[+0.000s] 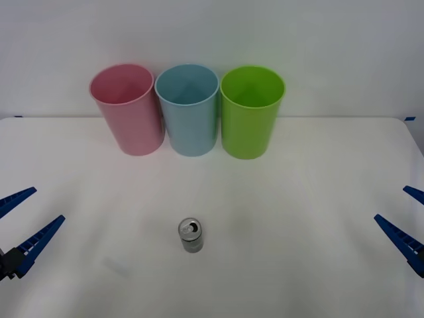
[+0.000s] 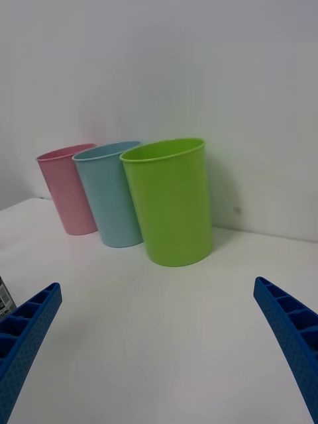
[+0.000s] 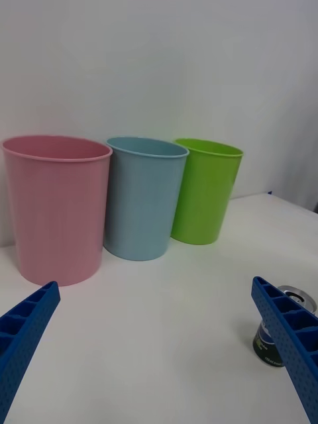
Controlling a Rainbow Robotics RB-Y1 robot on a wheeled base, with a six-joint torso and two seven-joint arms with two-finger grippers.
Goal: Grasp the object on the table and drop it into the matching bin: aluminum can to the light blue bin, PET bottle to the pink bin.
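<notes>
Nothing is under way yet, folks. The aluminum can (image 1: 191, 236) stands upright on the white worktop (image 1: 311, 199), pull-tab top facing up, out in the open near the middle and well apart from the three bins lined up at the far edge. No claw is touching it.

At the back, the pink bin (image 1: 127, 108) stands on the robot's left, the light blue bin (image 1: 188, 109) in the middle just beside it, and a lime green bin (image 1: 250, 110) on the right. All three are upright, and from above the blue one looks empty.

The left claw (image 1: 18, 228) hangs at the left edge of the worktop, fingers spread wide and holding nothing. Its wrist camera catches the can (image 3: 277, 328) near one blue finger (image 3: 291, 338), though the can sits farther off and is not between the fingers. The right claw (image 1: 405, 222) waits at the right edge, likewise spread and empty.

So, by my reading, the whole job remains: reach in, close on the can, lift it, carry it to the light blue bin and let go. The can sits a little closer to the left side, so that arm looks the likelier candidate.
</notes>
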